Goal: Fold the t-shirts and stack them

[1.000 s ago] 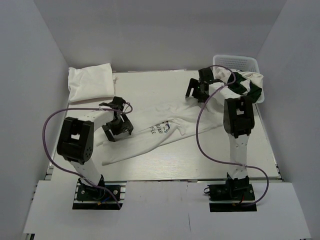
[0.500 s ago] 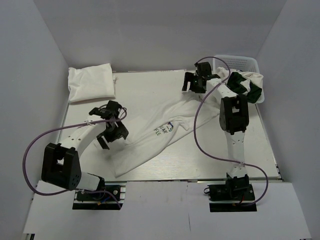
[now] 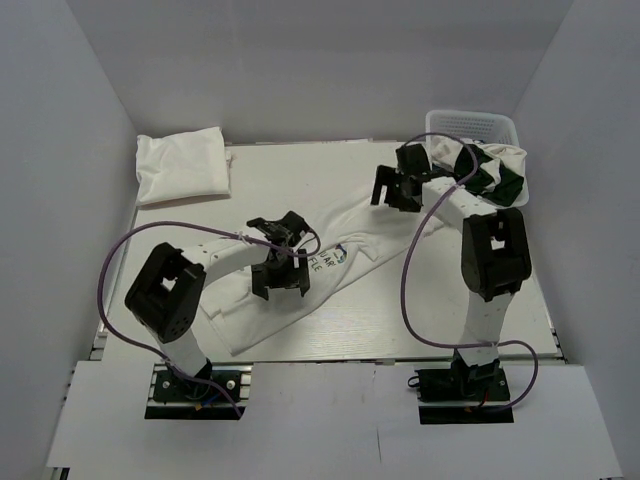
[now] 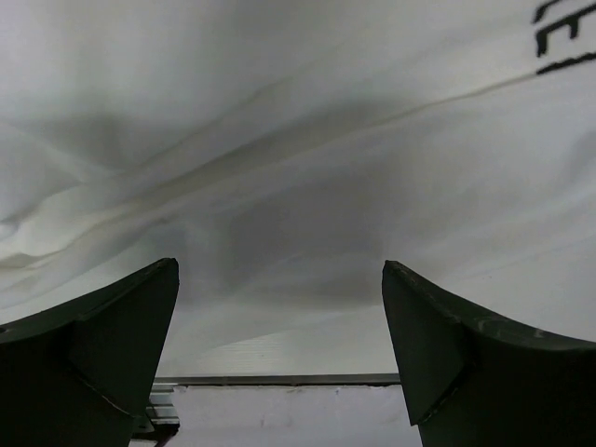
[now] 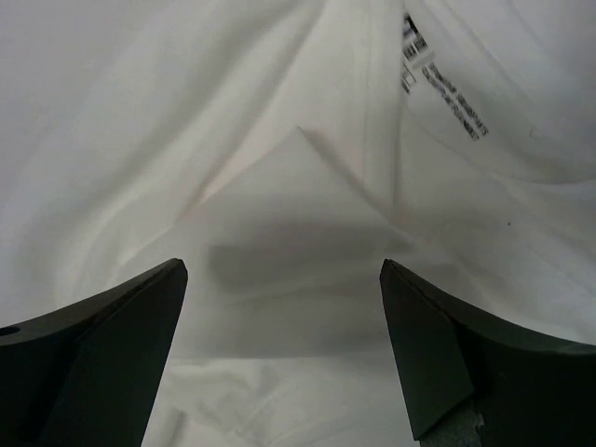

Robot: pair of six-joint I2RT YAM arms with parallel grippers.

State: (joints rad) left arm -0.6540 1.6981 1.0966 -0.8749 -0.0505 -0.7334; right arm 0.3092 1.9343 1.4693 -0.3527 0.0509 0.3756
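Note:
A white t-shirt with a colourful print (image 3: 345, 250) lies crumpled and stretched diagonally across the table. My left gripper (image 3: 281, 283) is open and empty just above its lower middle; the left wrist view shows the white cloth (image 4: 307, 158) with black letters at the top right. My right gripper (image 3: 392, 189) is open and empty over the shirt's upper end; the right wrist view shows its collar and label (image 5: 438, 88). A folded white t-shirt (image 3: 182, 165) lies at the back left. White and dark green shirts (image 3: 495, 168) hang from the basket.
A white lattice basket (image 3: 476, 128) stands at the back right corner. White walls close in the table on three sides. The table's near edge (image 4: 279, 380) shows between my left fingers.
My left gripper has swung right from the shirt's left edge to over its middle near the print. My right gripper has risen a little. The shirt's lower left part has shifted.

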